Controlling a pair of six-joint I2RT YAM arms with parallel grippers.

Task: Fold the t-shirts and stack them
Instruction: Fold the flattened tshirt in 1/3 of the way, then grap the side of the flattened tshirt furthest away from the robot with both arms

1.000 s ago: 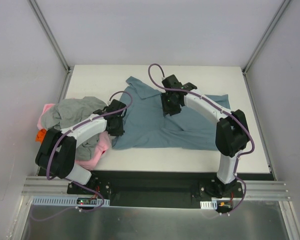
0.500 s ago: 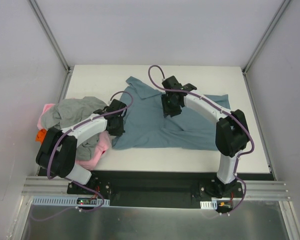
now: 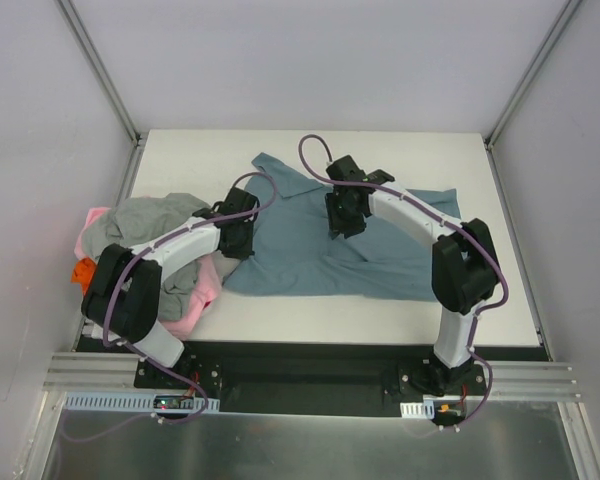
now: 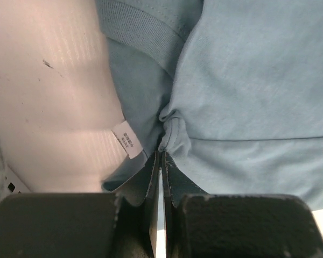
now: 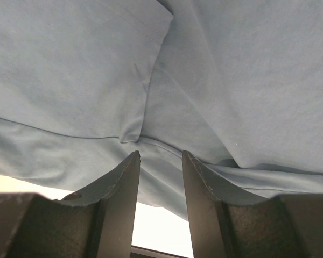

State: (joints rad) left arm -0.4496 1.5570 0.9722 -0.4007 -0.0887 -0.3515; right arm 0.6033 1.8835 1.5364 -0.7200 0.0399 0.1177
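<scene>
A blue t-shirt (image 3: 320, 245) lies spread and rumpled in the middle of the white table. My left gripper (image 3: 237, 237) is at the shirt's left edge. In the left wrist view it (image 4: 162, 154) is shut on a pinched fold of the blue shirt (image 4: 247, 97), next to a white care label (image 4: 126, 140). My right gripper (image 3: 344, 217) hovers over the shirt's upper middle. In the right wrist view it (image 5: 160, 156) is open and empty, with the blue fabric (image 5: 215, 80) and a folded seam just beyond its fingertips.
A heap of other shirts lies at the table's left edge: grey (image 3: 145, 225) on top, pink (image 3: 195, 300) below, an orange bit (image 3: 81, 271). The table (image 3: 400, 150) shows bare white at the back and right. Grey walls enclose the table.
My left gripper has moved a little farther back, over the blue shirt's left edge. The right gripper has shifted only slightly.
</scene>
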